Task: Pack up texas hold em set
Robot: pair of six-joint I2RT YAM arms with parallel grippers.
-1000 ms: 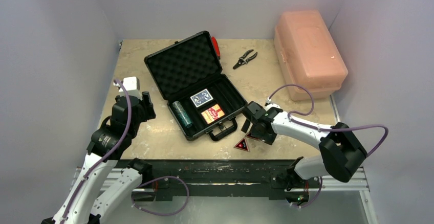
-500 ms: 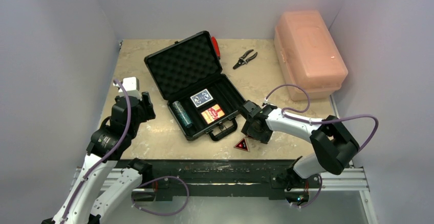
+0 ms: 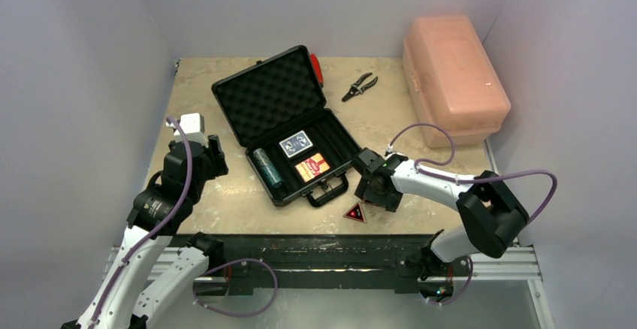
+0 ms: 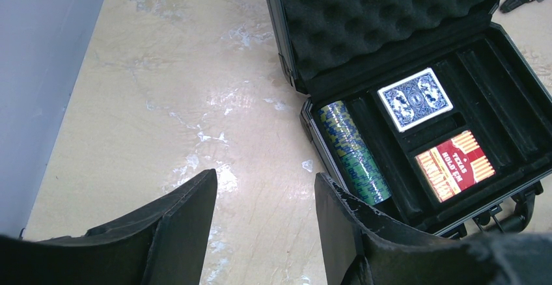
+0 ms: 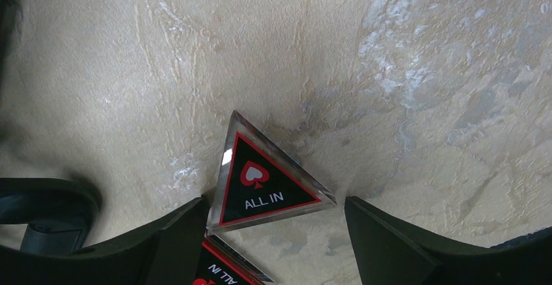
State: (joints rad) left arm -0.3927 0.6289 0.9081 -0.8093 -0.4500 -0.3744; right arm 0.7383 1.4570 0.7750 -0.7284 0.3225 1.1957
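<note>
Near the front edge of the worktop (image 3: 225,194), the right fingers (image 5: 397,246) stand apart astride one red-black triangle (image 5: 263,184) lying flat; a second triangle (image 5: 224,269) peeks out by one finger. Close by, the black briefcase (image 3: 263,96) lies open, holding a blue deck (image 3: 296,144), an orange-red deck (image 3: 312,167) and a teal chip roll (image 3: 266,167). The left fingers (image 4: 182,226) are apart and empty above the worktop beside the briefcase.
</note>
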